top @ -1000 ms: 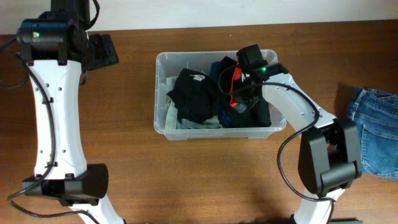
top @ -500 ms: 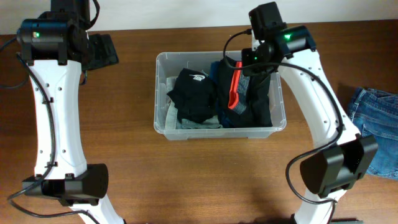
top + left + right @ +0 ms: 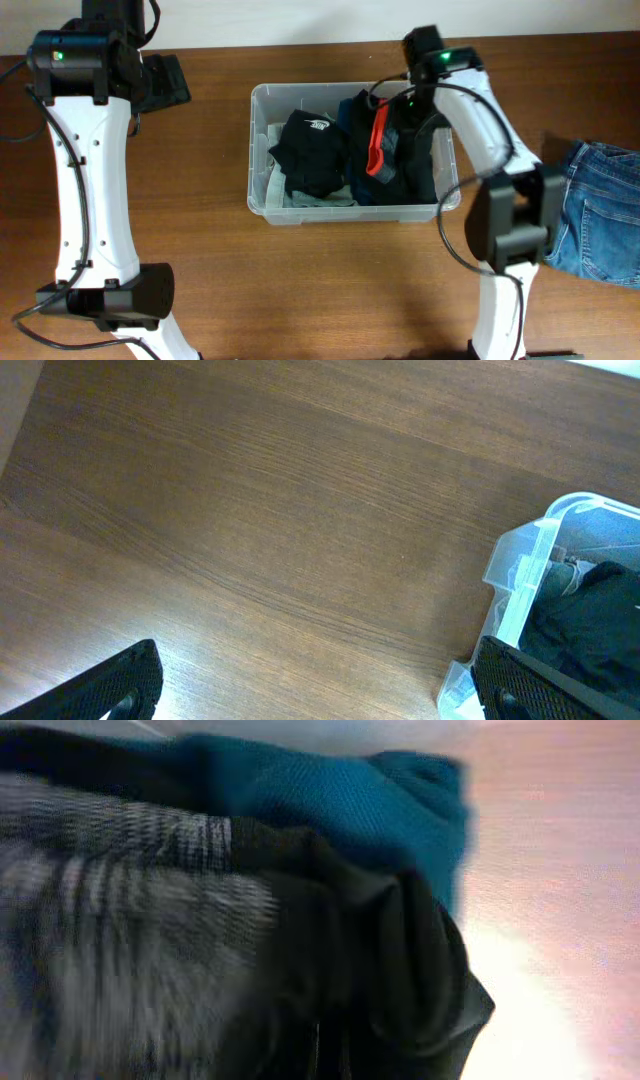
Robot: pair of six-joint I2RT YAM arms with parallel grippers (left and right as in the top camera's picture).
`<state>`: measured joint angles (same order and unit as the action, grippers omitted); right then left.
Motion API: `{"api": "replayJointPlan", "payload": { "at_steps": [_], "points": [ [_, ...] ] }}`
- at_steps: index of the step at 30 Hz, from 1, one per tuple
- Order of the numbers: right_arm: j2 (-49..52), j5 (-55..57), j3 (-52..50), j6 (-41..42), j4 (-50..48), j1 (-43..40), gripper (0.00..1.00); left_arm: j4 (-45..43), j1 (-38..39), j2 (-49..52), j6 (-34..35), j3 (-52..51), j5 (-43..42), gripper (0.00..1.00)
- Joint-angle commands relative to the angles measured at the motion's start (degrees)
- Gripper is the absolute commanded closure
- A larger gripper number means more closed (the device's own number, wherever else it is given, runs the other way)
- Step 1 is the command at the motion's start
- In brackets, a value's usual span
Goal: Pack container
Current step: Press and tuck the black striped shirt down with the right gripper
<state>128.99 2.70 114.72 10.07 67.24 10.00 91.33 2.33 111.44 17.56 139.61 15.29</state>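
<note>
The clear container point(image 3: 258, 150) stands at mid-table. It holds a black garment with a white logo point(image 3: 312, 150), a grey one point(image 3: 322, 199) under it, a blue one point(image 3: 355, 108) and a black garment with a red stripe point(image 3: 380, 140). My right gripper point(image 3: 416, 98) hangs over the container's right half. Its wrist view is blurred and filled with dark cloth point(image 3: 330, 970) and blue cloth point(image 3: 350, 800), and its fingers are hidden. My left gripper point(image 3: 163, 82) is open and empty point(image 3: 325, 680) at the far left, with the container's corner point(image 3: 520, 575) to its right.
Blue jeans point(image 3: 600, 215) lie on the table at the right edge. The right arm's links stretch from the front right up over the container's right side. The left arm's white link runs along the left side of the table.
My right gripper has moved slightly back over the container's right half. The red-striped garment now lies uncovered in the container. The left arm has not moved.
</note>
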Motion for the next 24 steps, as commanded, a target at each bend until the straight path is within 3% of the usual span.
{"api": "replayJointPlan", "payload": {
  "at_steps": [1,7,18,24],
  "points": [
    [7.4,-2.7,-0.7,-1.3,0.8,1.2,0.96,0.0,-0.2,-0.2,-0.1,0.0,0.6,0.01],
    [8.6,-2.0,0.0,-3.1,4.4,1.2,0.96,0.0,-0.2,-0.2,-0.1,0.0,0.6,0.01],
    [-4.4,-2.1,17.5,-3.6,16.5,1.2,0.96,0.0,-0.2,-0.2,-0.1,0.0,0.6,0.01],
    [-9.4,-5.9,19.2,-3.7,21.3,1.4,0.96,0.0,-0.2,-0.2,-0.1,0.0,0.6,0.01]
  ]
}}
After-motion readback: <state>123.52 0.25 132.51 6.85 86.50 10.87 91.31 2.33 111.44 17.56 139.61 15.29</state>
